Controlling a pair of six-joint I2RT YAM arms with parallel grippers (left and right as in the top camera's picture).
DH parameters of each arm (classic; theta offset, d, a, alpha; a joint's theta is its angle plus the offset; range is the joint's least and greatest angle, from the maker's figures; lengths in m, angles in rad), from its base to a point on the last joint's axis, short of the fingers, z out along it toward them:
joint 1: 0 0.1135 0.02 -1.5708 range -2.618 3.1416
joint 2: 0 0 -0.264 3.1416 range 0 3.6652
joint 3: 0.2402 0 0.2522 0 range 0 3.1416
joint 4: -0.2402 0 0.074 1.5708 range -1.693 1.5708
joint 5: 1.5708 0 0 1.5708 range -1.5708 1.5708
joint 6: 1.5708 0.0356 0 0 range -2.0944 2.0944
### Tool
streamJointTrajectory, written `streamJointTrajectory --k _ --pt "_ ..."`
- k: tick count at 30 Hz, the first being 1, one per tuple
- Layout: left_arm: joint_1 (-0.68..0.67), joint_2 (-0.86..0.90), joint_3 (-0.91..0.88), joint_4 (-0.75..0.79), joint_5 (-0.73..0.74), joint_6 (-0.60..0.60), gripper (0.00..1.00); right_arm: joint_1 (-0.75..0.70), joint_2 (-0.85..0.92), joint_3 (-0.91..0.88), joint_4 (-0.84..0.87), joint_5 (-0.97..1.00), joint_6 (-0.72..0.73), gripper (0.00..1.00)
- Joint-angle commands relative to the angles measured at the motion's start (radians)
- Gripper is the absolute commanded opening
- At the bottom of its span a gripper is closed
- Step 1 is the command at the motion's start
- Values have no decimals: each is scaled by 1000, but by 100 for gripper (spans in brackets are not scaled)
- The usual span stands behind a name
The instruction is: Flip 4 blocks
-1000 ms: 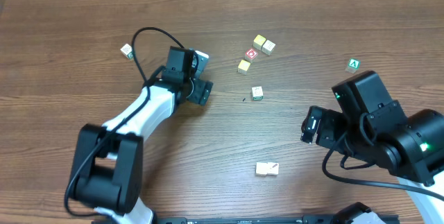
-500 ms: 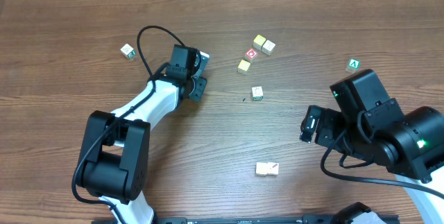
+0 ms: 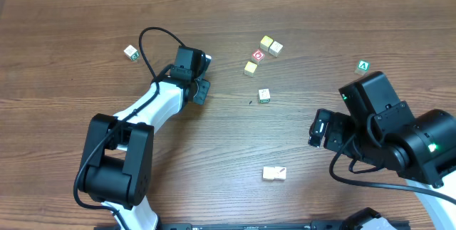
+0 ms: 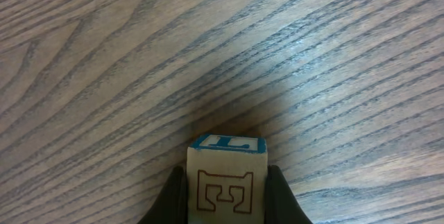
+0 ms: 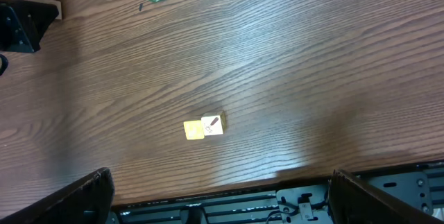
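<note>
Wood table (image 4: 139, 57) beneath, left gripper (image 4: 226, 197) clamps a lettered block (image 4: 227, 175), bottom cropped; right gripper (image 5: 220, 177) gapes.

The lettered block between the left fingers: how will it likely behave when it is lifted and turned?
The block looks like stiff wood with flat faces, so it should neither bend nor roll. It is small beside the fingers, so probably light. The left gripper clamps two smooth-looking sides, so it might pivot or slip when turned.
</note>
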Motion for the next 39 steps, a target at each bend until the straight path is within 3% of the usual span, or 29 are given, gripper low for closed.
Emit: streamJointTrajectory --k 1,6,11,15,18,24,27,31,39 --pt "6 10 26 -16 -15 -43 4 -2 1 25 3 13 -7 99" --pt "5 4 113 -164 10 -220 4 -2 1 25 2 13 -7 99" --pt "4 -28 221 -357 185 -351 4 -2 1 25 -8 13 -7 95" --pt "-3 -126 227 -478 243 -493 4 -2 -1 25 -35 17 -8 90" --pt "-45 -207 198 -531 227 -529 4 -2 -8 24 -35 17 -8 90" --pt "-259 -370 61 -571 124 -669 4 -2 -40 24 -35 17 -8 90" --pt "-404 -423 -20 -570 113 -840 4 -2 -60 24 -35 16 -27 91" --pt "-567 -430 -100 -551 107 -1052 5 -2 -83 24 -35 16 -27 91" --pt "-755 -429 -222 -437 81 -1279 4 -2 -101 24 -35 13 -26 91"
